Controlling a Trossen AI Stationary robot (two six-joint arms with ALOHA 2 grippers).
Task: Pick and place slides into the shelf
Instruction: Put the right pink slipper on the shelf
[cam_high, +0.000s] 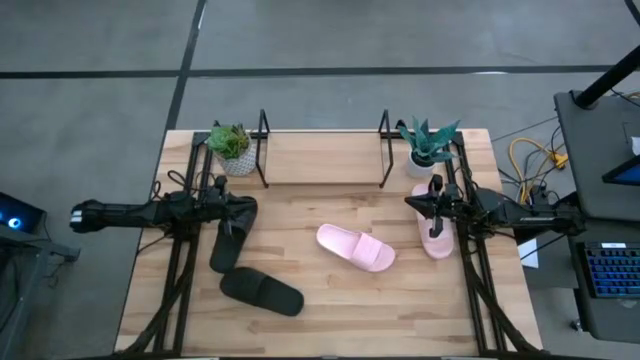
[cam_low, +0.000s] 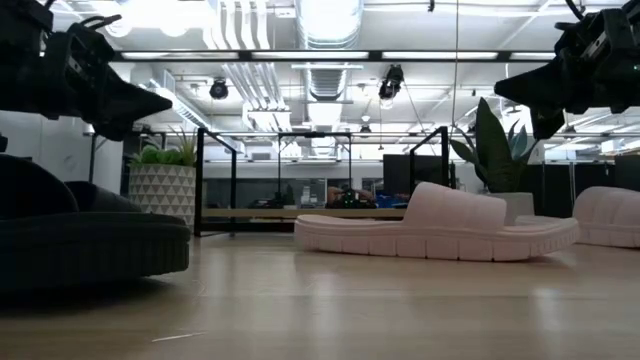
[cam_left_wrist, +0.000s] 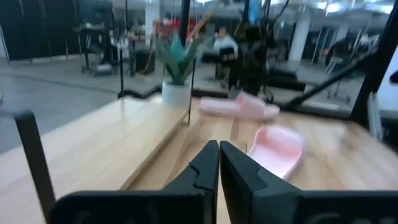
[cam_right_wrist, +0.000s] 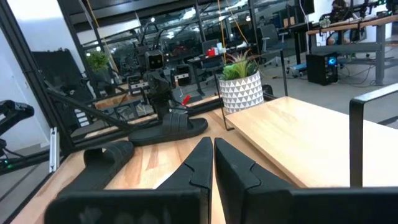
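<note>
Two black slides lie on their soles at the table's left: one (cam_high: 230, 240) under my left arm, one (cam_high: 262, 291) nearer the near edge. Two pink slides lie on their soles, one (cam_high: 356, 247) mid-table and one (cam_high: 436, 232) under my right arm. The shelf (cam_high: 263, 150) of thin black rods stands along the far edge and holds no slides. My left gripper (cam_high: 250, 207) is shut and hovers high above the table (cam_low: 150, 100). My right gripper (cam_high: 410, 203) is also shut and raised (cam_low: 510, 95). In the wrist views, both sets of fingers (cam_left_wrist: 219, 152) (cam_right_wrist: 213, 149) are closed on nothing.
A small potted plant (cam_high: 232, 148) stands at the shelf's left end and another (cam_high: 428, 145) at its right end. Bare wood lies between the slides and the shelf. Black frame legs (cam_high: 175, 270) (cam_high: 480, 280) run along both table sides.
</note>
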